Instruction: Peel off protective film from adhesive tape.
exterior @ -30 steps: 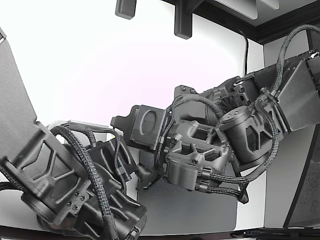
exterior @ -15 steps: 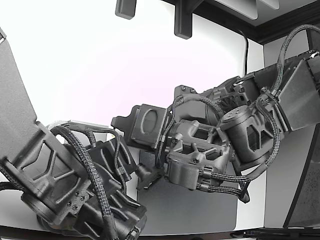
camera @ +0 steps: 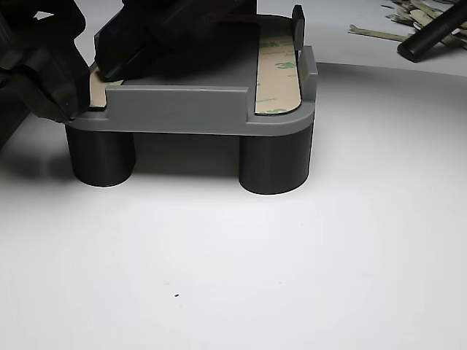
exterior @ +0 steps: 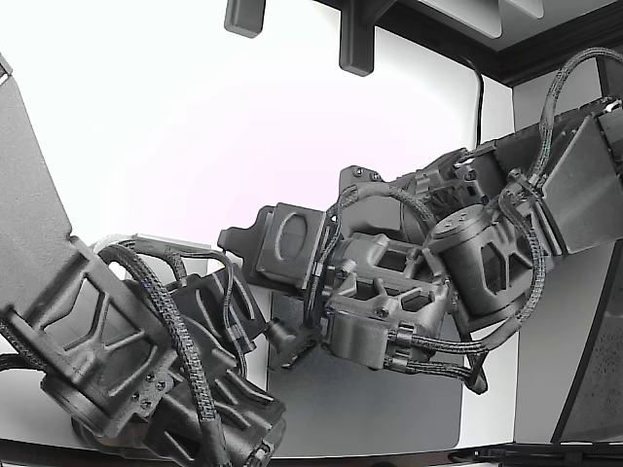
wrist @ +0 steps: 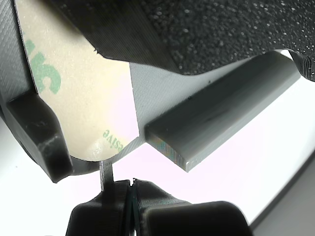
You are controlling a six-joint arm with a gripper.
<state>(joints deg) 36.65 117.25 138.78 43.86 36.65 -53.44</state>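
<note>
Other view: fixture [camera: 182, 109] holds tape strip [camera: 277, 76].

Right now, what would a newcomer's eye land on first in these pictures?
Two dark arms fill the exterior view, meeting over a grey mat. In the other view, a grey fixture on round legs carries a tan liner strip with green print. The wrist view shows the claw just below a liner's rounded end.

We see a cream-tan protective film [wrist: 83, 98] with green lettering, lying in a mid-grey holder [camera: 182, 109] on dark grey round legs [camera: 273, 160]. A second strip [camera: 277, 76] at the holder's far edge shows the same tan and green. The gripper [wrist: 130, 206] is matt black, the desk [camera: 233, 270] plain white.
</note>
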